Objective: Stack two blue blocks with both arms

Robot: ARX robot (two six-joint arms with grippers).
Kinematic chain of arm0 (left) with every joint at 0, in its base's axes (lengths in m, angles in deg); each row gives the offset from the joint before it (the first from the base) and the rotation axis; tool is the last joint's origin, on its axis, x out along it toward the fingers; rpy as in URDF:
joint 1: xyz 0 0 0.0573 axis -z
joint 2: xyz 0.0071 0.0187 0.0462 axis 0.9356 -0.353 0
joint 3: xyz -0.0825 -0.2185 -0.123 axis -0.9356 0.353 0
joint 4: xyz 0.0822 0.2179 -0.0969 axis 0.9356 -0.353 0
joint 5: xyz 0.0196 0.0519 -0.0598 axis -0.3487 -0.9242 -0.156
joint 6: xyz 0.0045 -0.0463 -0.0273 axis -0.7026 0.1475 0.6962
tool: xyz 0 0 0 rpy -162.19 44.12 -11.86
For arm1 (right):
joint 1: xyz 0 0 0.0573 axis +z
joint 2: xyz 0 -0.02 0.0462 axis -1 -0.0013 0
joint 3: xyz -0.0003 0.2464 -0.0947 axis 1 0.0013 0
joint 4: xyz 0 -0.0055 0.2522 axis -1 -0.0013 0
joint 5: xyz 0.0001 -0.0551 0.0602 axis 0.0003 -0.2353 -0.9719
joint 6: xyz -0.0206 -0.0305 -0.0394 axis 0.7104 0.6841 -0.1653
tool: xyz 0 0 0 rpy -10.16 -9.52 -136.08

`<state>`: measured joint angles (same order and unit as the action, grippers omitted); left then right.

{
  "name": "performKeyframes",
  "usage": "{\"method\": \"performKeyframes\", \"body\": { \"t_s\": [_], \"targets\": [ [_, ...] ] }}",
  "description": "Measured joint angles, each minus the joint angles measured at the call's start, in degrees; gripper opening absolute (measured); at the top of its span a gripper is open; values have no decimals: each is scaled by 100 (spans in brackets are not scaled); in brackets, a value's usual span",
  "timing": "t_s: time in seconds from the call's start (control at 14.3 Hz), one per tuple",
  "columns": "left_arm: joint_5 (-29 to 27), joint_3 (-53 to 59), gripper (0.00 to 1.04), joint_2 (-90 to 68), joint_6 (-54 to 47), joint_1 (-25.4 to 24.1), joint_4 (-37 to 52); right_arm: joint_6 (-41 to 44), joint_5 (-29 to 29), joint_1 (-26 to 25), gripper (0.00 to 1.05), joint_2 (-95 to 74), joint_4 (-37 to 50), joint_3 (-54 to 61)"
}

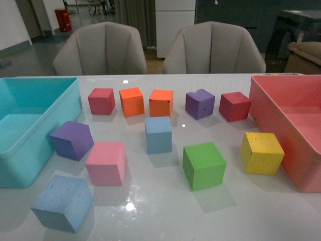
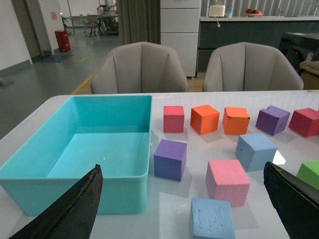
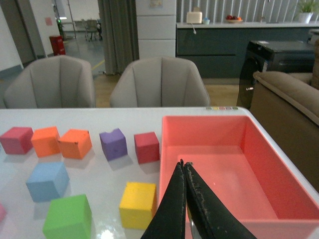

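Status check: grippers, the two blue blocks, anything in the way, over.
Left gripper open, right gripper shut, both empty. Near light-blue foam cube and far light-blue foam cube apart, unstacked. Pink foam cube between them.

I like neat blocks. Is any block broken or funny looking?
Yes. The back-row purple block has a notch cut in its top edge. The orange block beside it has small dark marks and a nicked top corner.

right jaws together, pink bin (image 3: 202, 133), blue block (image 3: 47, 180)
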<state>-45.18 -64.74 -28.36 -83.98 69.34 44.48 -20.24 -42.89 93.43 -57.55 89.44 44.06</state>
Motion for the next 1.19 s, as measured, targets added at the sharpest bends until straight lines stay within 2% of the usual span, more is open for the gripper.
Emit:
{"method": "performKeyframes", "body": {
  "t_s": [0.07,0.14,0.28,0.49,1.19],
  "targets": [
    [-2,0,98,0,2,0,4,13,-190,-345,2,162,-131,208],
    [-7,0,98,0,0,0,0,13,-190,-387,2,282,-219,339],
    [-2,0,98,0,0,0,2,15,-238,-352,2,691,-343,463],
    [-2,0,98,0,2,0,2,15,-238,-352,2,1958,-1097,925],
    [-2,0,98,0,0,0,2,15,-238,-352,2,2553,-1690,925]
  ]
}}
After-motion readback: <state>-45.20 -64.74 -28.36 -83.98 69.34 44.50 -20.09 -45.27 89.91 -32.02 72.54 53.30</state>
